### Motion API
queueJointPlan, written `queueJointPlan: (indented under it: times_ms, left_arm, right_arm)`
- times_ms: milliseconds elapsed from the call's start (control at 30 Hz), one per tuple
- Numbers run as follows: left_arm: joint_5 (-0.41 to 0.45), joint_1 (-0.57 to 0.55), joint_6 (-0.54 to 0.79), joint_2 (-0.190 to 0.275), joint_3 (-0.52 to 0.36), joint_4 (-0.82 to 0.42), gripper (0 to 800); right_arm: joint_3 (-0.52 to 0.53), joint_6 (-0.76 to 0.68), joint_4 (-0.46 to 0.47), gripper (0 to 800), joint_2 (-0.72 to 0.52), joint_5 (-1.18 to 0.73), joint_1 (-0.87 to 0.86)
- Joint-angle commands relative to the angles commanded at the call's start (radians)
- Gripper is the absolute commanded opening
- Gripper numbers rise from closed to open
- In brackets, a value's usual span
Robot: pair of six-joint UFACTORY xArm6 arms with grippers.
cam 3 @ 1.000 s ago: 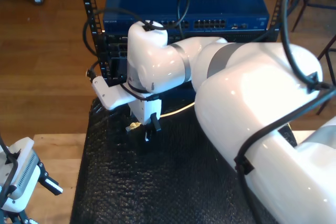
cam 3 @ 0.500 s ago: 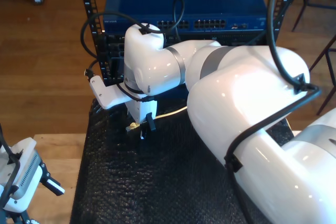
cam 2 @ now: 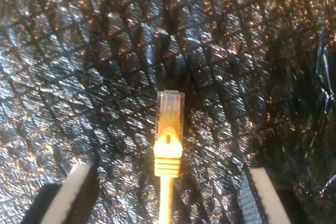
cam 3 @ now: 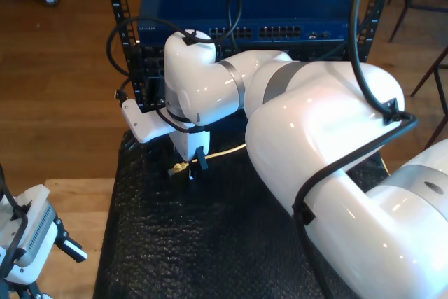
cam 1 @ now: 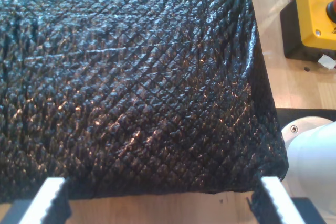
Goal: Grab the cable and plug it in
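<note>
Sliding toward the rack over the last second, my second claw (cam 3: 190, 167) now hangs right over the cable (cam 3: 227, 150), which lies on the black quilted mat (cam 3: 210, 243) covering the worktop. Its plug (cam 2: 170, 109) sits midway between the two pads (cam 2: 79, 188), which stand wide apart and touch nothing, so the claw is open and not yet gripping. The plug points away from the wrist camera, with the yellow strain boot (cam 2: 168, 156) behind it and the cord running back under the claw.

Compared with a second ago, the big white arm has swung toward the exterior view's left and its wrist has crept nearer the blue network switch (cam 3: 245, 12) (only a small shift). The plug has stayed where it was on the mat. That lines the grasp up well: closing on the boot looks like the next step, I judge, with the ports still to reach.

My first claw (cam 1: 157, 203) waits at the exterior view's lower left, open and empty, looking across the mat's edge toward a yellow button box (cam 1: 315, 14).
</note>
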State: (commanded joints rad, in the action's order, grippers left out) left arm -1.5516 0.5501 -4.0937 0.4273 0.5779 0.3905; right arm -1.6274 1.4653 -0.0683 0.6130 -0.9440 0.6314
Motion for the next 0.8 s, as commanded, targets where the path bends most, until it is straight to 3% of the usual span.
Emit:
queueJointPlan:
  times_ms: [267, 800]
  left_arm:
    - [0.000, 0.000, 0.000, 0.000, -0.002, 0.000, 800]
    - [0.000, 0.000, 0.000, 0.000, 0.000, 0.000, 800]
  right_arm:
    - [0.000, -0.003, 0.000, 480, 0.002, 0.000, 0.000]
    - [0.000, -0.003, 0.000, 440, 0.015, 0.002, 0.000]
